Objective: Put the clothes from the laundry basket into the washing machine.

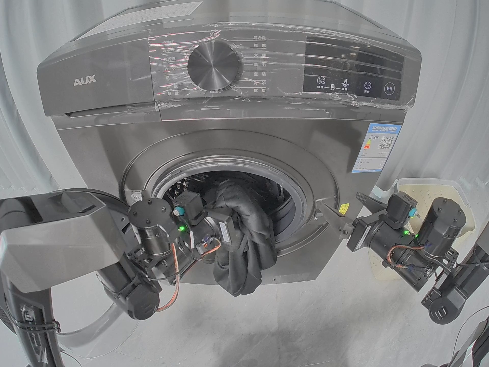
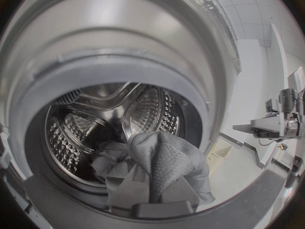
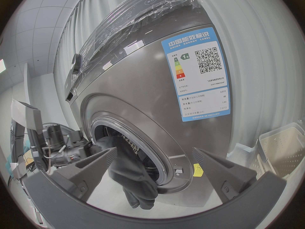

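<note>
Loading step: L gripper (image 2: pixel 152 191) clenched on dark garment (image 1: pixel 249 251) at drum (image 2: pixel 73 128) mouth, R gripper (image 1: pixel 344 207) released; next likely needs deeper push, then release.

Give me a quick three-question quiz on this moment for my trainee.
1. True or false: the dark grey cloth garment lies wholly inside the drum of the grey metal front-loading washing machine.
2. On the right gripper, the jaws are: A open, B shut on cloth, C shut empty.
3. What does the left gripper hold?
Key: 1 false, part hangs out of the opening; 2 A; 3 the garment.
</note>
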Controlling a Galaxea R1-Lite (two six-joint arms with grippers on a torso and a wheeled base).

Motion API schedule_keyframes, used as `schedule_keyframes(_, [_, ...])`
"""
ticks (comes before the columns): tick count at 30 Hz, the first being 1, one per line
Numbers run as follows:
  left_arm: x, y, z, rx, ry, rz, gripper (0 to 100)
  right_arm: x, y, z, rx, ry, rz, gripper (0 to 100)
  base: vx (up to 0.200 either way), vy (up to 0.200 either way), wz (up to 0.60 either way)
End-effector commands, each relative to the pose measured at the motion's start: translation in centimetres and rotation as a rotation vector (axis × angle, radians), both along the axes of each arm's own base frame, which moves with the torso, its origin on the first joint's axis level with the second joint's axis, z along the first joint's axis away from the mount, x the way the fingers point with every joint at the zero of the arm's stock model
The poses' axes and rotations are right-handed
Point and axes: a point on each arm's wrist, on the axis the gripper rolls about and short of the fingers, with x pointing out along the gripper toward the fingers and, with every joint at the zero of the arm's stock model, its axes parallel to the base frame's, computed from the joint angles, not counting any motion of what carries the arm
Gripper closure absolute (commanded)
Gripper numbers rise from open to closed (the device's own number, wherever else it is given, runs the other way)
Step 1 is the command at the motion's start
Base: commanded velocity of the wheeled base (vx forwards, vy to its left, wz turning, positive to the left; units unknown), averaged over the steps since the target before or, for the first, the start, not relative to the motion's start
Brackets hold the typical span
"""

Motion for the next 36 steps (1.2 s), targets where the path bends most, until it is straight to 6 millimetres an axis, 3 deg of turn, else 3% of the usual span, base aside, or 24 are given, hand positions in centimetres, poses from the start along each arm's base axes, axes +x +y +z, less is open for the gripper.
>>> schedule_keyframes(1, [4.4, -0.3, -3.0, -0.005, -0.001, 0.046, 100, 0.0, 0.1, -0.1, -0.002, 0.004, 0.004, 0, 0.0, 0.0, 0.0])
schedule_keyframes(10, [8.1, -1.9, -4.1, -0.022, -0.026, 0.061, 100, 0.0, 0.1, -0.1, -0.001, 0.002, 0.003, 0, 0.0, 0.0, 0.0])
schedule_keyframes(23, [11.6, -4.3, -5.8, -0.019, 0.0, 0.072, 100, 0.0, 0.1, -0.1, -0.003, 0.001, 0.006, 0, 0.0, 0.0, 0.0])
schedule_keyframes(25, [13.0, -4.6, -6.2, -0.039, 0.008, 0.081, 100, 0.0, 0.1, -0.1, -0.004, 0.003, 0.007, 0, 0.0, 0.0, 0.0])
schedule_keyframes(30, [15.6, -5.0, -5.9, -0.078, -0.021, 0.165, 100, 0.1, 0.1, -0.1, -0.004, 0.003, 0.007, 0, 0.0, 0.0, 0.0])
schedule_keyframes(36, [17.3, -5.2, -4.9, -0.093, -0.045, 0.213, 100, 0.2, 0.0, -0.2, -0.005, 0.004, 0.006, 0, 0.0, 0.0, 0.0])
